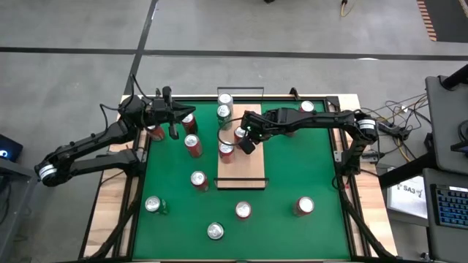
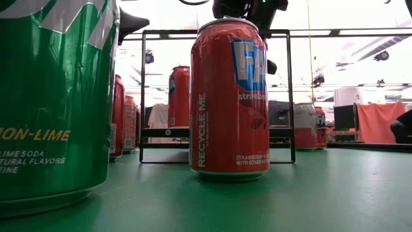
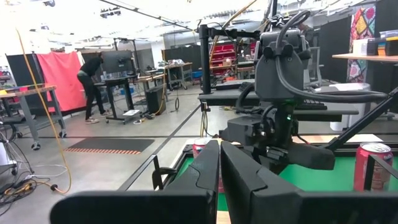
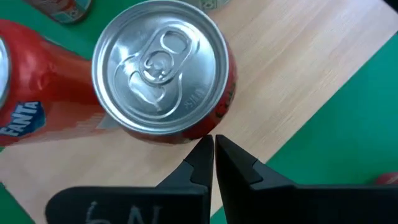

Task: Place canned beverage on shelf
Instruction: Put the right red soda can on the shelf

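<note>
Red aluminium can (image 4: 163, 74) stands upright on the pale wood-grain shelf (image 1: 248, 169), centre frame; my right gripper (image 4: 214, 151) hangs pinched shut, empty, just beside it. I'd lift straight up, avoiding the rim.

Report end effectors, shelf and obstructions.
Right end effector shut, empty, above red can on shelf. Left end effector shut, idle above back-left part of mat. Nothing blocking.

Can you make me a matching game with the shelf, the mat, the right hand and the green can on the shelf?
Things:
1 shelf
2 mat
3 right hand
4 green can

Clues:
A shut tight
B pale wood
C flat and green
D standing on the shelf

Pairs: 1-B, 2-C, 3-A, 4-D
</note>
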`<state>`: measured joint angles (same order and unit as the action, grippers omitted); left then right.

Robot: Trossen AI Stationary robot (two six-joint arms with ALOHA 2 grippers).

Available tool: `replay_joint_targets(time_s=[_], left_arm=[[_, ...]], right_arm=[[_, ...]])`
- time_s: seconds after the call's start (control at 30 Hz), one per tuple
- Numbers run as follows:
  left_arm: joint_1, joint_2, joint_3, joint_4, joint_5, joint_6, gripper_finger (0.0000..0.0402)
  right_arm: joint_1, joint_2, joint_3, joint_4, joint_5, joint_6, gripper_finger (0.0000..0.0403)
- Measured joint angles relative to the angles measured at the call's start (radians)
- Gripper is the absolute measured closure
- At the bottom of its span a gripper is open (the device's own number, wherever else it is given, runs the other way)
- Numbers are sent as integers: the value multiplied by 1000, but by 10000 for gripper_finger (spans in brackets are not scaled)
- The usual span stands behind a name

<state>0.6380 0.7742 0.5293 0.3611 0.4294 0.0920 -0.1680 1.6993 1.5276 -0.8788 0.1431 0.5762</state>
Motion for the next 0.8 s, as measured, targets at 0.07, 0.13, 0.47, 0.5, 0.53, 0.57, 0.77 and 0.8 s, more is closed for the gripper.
replay_joint_targets(time_s=[0.07,0.13,0.47,0.5,0.53,0.57,0.77,0.8], left_arm=[[0,0,0,0,0,0,402],[0,0,0,0,0,0,402],[0,0,0,0,0,0,402],[0,0,0,0,0,0,402],[0,0,0,0,0,0,402],[0,0,0,0,0,0,402],[0,0,0,0,0,0,402],[0,0,0,0,0,0,402]], right_arm=[[0,0,0,-1,-38,-1,394],[0,-1,0,0,-84,-15,394],[5,-5,0,127,-98,-108,394],[5,-4,0,135,-94,-117,394],[5,-1,0,149,-92,-118,394],[5,1,0,162,-91,-119,394],[4,5,0,164,-69,-123,394],[4,5,0,168,-63,-124,394]])
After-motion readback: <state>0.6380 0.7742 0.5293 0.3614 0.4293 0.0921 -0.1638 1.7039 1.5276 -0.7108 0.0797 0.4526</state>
